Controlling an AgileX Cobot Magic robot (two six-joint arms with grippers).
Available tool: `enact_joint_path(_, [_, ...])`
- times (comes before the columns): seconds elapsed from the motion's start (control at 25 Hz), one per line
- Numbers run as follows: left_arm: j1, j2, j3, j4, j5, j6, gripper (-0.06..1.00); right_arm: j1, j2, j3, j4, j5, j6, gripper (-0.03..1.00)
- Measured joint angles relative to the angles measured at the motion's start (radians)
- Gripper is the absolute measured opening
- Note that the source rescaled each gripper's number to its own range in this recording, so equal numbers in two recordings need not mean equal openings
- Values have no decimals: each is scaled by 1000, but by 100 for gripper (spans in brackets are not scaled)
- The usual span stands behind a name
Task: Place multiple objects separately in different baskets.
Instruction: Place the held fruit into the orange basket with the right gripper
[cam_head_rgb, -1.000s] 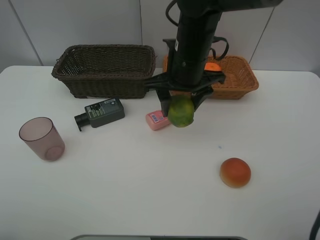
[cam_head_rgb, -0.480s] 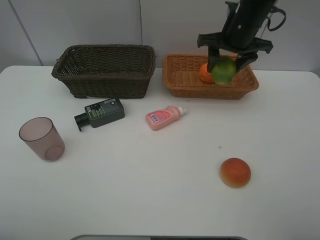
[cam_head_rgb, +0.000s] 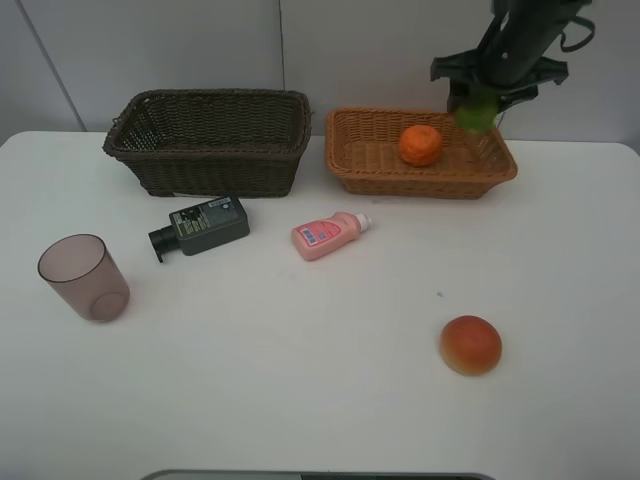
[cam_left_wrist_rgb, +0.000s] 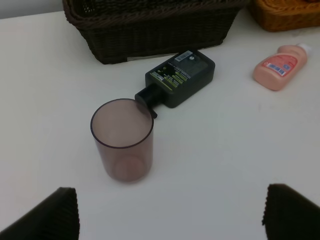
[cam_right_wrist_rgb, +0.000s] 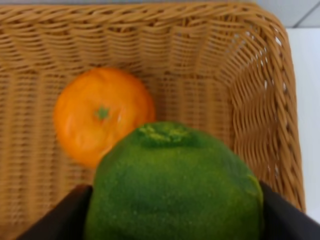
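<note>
Right gripper, clamped on the green oval fruit, hung over the far right corner of the orange-tan wicker basket, which held an orange; left gripper, jaws wide apart, hovered near the upright mauve cup.

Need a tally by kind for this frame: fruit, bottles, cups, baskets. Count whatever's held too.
Fruit: 3 (orange, green fruit, red-orange fruit)
Bottles: 2 (pink bottle, dark bottle)
Cups: 1 (mauve cup)
Baskets: 2 (dark brown basket, orange-tan basket)
Total: 8
</note>
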Motion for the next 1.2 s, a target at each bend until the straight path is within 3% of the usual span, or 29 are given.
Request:
enact_joint_path(0.36, [0, 0, 0, 0, 0, 0, 99, -3, 141, 0, -77, -126, 12, 20])
enact_joint_path(0.96, [0, 0, 0, 0, 0, 0, 99, -3, 199, 0, -101, -147, 75, 21])
enact_joint_path(1.0, [0, 0, 0, 0, 0, 0, 99, -3, 199, 0, -102, -147, 75, 26])
enact_joint_path(1.12, [0, 0, 0, 0, 0, 0, 99, -3, 199, 0, -102, -148, 75, 66])
enact_joint_path(1.2, [0, 0, 0, 0, 0, 0, 99, -3, 199, 0, -102, -150, 75, 82])
